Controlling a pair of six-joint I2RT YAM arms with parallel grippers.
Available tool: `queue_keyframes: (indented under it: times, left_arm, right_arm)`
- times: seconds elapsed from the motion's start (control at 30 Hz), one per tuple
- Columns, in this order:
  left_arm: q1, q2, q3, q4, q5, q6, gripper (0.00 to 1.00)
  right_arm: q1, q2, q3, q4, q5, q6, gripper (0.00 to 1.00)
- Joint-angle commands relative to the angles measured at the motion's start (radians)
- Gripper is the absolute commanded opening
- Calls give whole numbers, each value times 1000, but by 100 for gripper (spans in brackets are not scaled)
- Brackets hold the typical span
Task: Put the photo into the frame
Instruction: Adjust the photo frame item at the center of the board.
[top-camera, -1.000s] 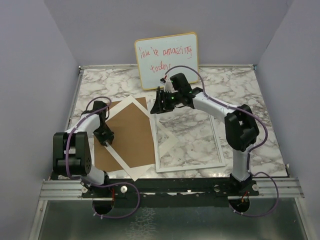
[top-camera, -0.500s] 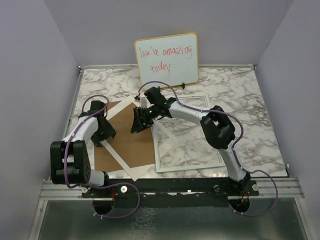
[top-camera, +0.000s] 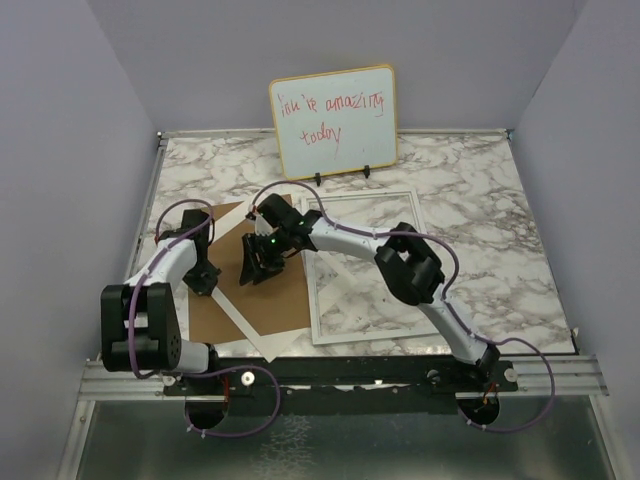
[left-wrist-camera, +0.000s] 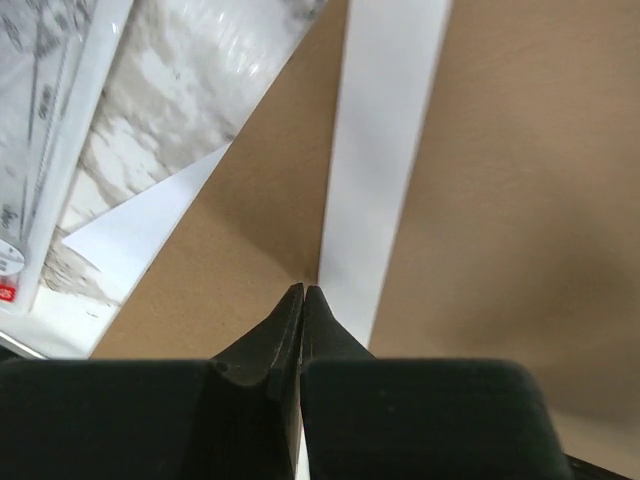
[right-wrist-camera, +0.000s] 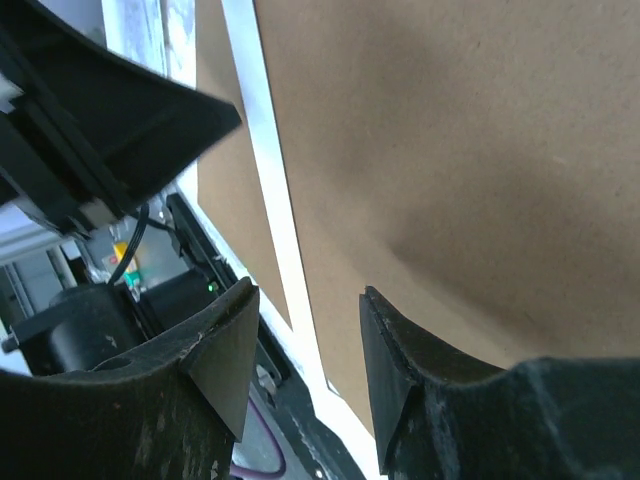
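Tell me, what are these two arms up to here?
Both arms are working over the brown backing board, beside the white-rimmed frame lying flat on the table. The left gripper is shut, its tips at the edge of the white mat strip that crosses the board. The right gripper hangs open just above the board.

Looking down on a marble table (top-camera: 480, 200), with a whiteboard (top-camera: 333, 120) scrawled in red propped up at the back wall. Got the white-rimmed frame (top-camera: 360, 336) lying flat right of centre, marble showing through the pane. Over on the left, seeing a brown backing board (top-camera: 270, 305) sitting at an angle, with a white mat (top-camera: 240, 325) skewed across it. Can make out the left gripper (top-camera: 205, 283) tipped down on the mat's near-left strip. Also spotting the right gripper (top-camera: 253, 272) reached way across, over the board's middle, just beside the left one.
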Motion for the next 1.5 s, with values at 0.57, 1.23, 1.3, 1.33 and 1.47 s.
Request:
queue_keyframes:
  times: [0.57,1.23,1.3,1.33,1.47]
  left_arm:
    - [32,124,-7,71,115,15,0]
    - [76,142,-47,144,304,130,0]
    - [83,137,-44,143,313,141,0]
    - [85,135,-40,143,321,145,0]
    - [103,125,-16,139,331,165,0]
  right_arm:
    - [130,81,94,-180,199,28,47]
    - [213,70,-51,74,62,87,48]
    - [213,56,-72,133,36,94,48]
    - [213,54,-82,153,30,98,48]
    - [210,24,-106,157,79,91,48]
